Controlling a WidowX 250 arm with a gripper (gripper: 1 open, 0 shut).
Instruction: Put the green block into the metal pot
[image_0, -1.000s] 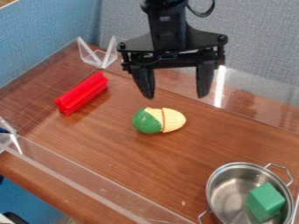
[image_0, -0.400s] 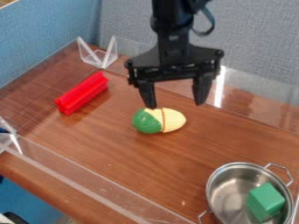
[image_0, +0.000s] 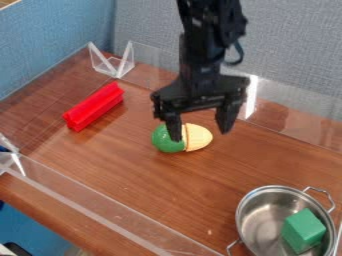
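Since the earlier frames the gripper (image_0: 198, 122) has descended and shifted toward the near side of the table; its two black fingers, previously hanging above and behind the toy, now hang by one green-and-yellow egg-shaped toy (image_0: 181, 137), the left finger over its green half and the right finger off its right end. The jaws stand wide apart and hold nothing; whether either finger touches the toy cannot be told from this view

One green block (image_0: 305, 232) is observed, lying inside the one metal pot (image_0: 254, 215) at the near right corner of the table, against the pot's right inner wall. The pot stands upright, with a wire loop handle visible on its upper right rim. Block and pot occupy the same position as before

One long red block (image_0: 94, 104) lies flat on the wooden table (image_0: 107, 160) toward the left, well apart from the gripper and the toy, unchanged in position. One clear plastic barrier (image_0: 114, 215) runs along the near edge of the table. One blue wall (image_0: 54, 35) stands behind the table on the left
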